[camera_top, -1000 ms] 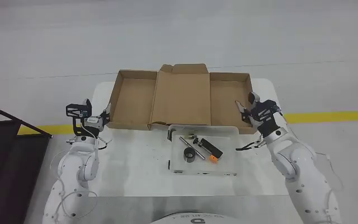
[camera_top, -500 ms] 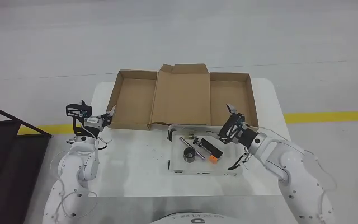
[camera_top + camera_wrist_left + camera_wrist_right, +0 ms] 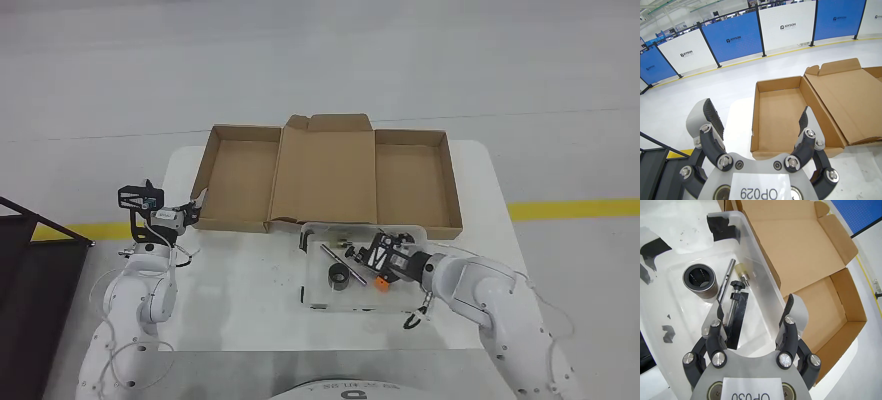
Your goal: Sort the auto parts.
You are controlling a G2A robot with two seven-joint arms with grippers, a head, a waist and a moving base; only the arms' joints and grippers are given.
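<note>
The right gripper [image 3: 380, 250] [image 3: 754, 303] hangs over the right half of a clear plastic tray [image 3: 318, 296] [image 3: 757, 249], its fingers spread wide with nothing between them. In the right wrist view one fingertip [image 3: 720, 311] lies over the end of a black clamp block [image 3: 738, 317] by its threaded screw; whether it touches cannot be told. The other fingertip [image 3: 788, 303] is just inside the tray's far rim.

The auto parts all lie inside the tray, which stands on the white table [image 3: 240, 300] just near of the box's middle flap and right compartment [image 3: 410, 180]. A dark linear bearing [image 3: 339, 275] [image 3: 699, 283] sits toward the tray's left, near side. Beside it lies a slim steel rod [image 3: 333, 253] [image 3: 726, 279], then the clamp block to the right, its knobbed screw pointing far and left, with an orange piece [image 3: 381, 284] at its near end. A small fitting with a cream tip and a threaded stud [image 3: 742, 273] rests by the far wall.

The left gripper [image 3: 192, 210] [image 3: 757, 106] is well apart from the tray, at the table's left edge just beside the box's left compartment [image 3: 238, 180] [image 3: 780, 117] – fingers spread, holding nothing.
</note>
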